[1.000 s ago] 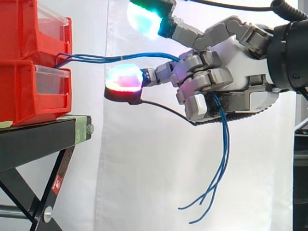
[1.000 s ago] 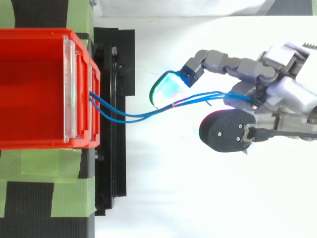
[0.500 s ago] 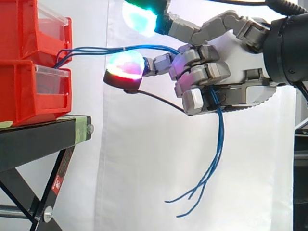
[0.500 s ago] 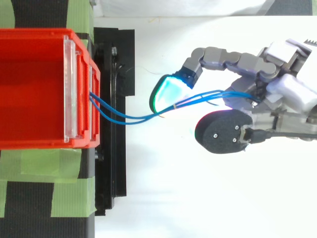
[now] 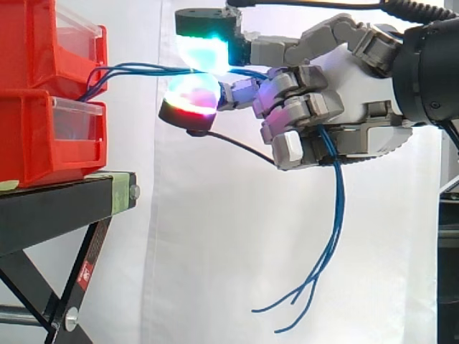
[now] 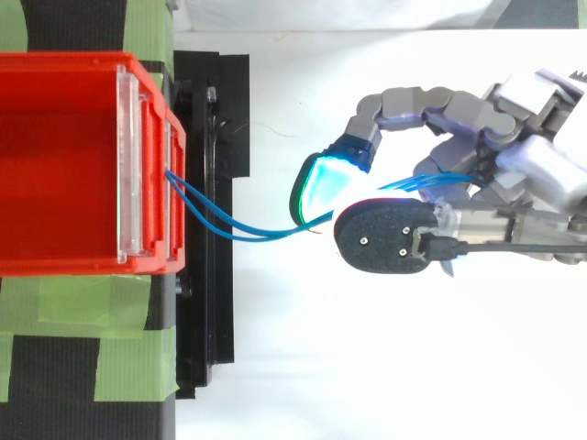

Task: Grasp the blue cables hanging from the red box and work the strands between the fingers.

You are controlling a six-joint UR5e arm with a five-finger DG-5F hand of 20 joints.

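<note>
1. Just right of the red box, the robot hand curls round the blue cables, with glowing fingertips pinching them, probably to roll the strands
2. Farther from the box, loose ends dangle below the palm
3. The strands' path inside the curled fingers is hidden

Hand curled shut on the blue cables. Strands run roughly level from the stacked red bins, pass between two glowing pads and enter the fist. Loose ends dangle below it, well apart from the black stand.
</note>
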